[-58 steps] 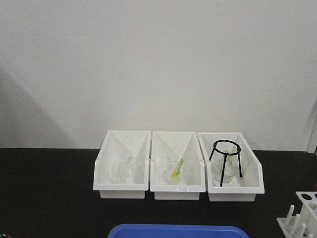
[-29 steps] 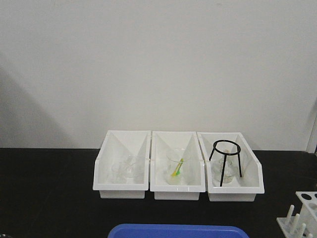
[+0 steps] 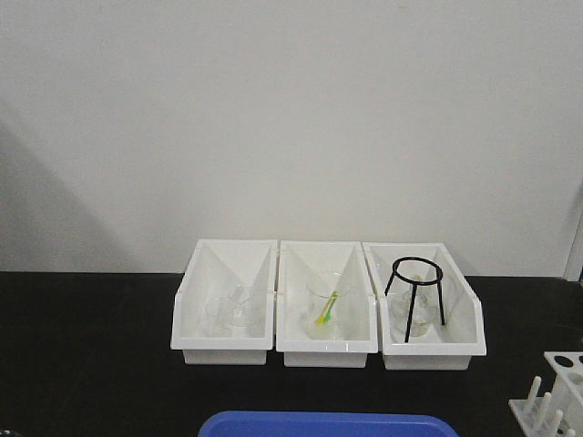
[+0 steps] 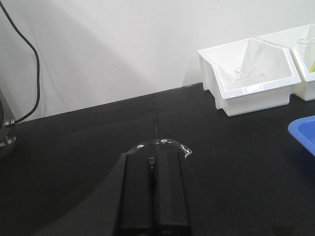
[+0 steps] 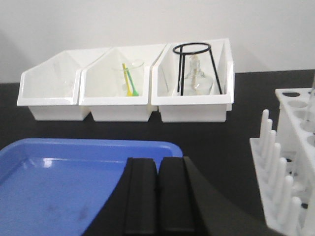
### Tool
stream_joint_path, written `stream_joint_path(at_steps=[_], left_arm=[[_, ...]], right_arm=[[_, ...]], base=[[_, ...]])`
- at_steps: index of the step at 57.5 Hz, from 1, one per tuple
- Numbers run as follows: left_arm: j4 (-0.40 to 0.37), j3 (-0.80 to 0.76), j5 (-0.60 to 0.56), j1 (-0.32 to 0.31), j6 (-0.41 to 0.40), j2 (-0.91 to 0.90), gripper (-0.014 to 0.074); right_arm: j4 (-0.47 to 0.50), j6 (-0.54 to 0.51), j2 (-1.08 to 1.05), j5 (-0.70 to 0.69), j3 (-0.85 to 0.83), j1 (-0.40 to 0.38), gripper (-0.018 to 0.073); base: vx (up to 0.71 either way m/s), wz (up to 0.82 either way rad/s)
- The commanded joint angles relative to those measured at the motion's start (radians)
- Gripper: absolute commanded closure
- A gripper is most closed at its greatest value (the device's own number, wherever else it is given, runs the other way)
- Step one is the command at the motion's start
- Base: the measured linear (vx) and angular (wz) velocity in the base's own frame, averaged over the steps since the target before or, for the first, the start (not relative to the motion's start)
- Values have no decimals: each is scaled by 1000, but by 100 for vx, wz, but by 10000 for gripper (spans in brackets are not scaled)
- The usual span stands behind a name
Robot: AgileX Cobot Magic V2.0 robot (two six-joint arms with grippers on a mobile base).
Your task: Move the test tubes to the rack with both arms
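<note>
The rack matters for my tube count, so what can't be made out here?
- Rack: cut off by the right edge in the right wrist and front views.
- Test tubes: none clearly visible; glassware in the left bin is too faint.
- Blue tray: partly hidden by the right gripper.

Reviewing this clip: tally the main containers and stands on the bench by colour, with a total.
White: 4 — three bins and the rack
Blue: 1 — tray
Black: 1 — tripod stand
Total: 6
</note>
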Motion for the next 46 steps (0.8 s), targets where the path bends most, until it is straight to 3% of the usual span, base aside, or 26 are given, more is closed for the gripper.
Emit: stream_joint_path(at_steps=[1, 11, 19, 31, 46], left_arm=[[-8, 28, -75, 0, -1, -9, 617], [-8, 28, -75, 0, -1, -9, 617], [-8, 28, -75, 0, -1, -10, 617], [-8, 28, -76, 0, -1, -10, 617], [-8, 28, -76, 0, -1, -10, 617]], right_arm=[[3, -15, -103, -133, 43, -54, 566], [5, -84, -270, 30, 38, -140, 566], [11, -160, -286, 58, 38, -154, 566], [158, -294, -286, 59, 38, -154, 566], [172, -287, -286, 59, 38, -154, 566]], base=[[0, 0], [0, 0], [0, 0], [0, 0], [0, 0]])
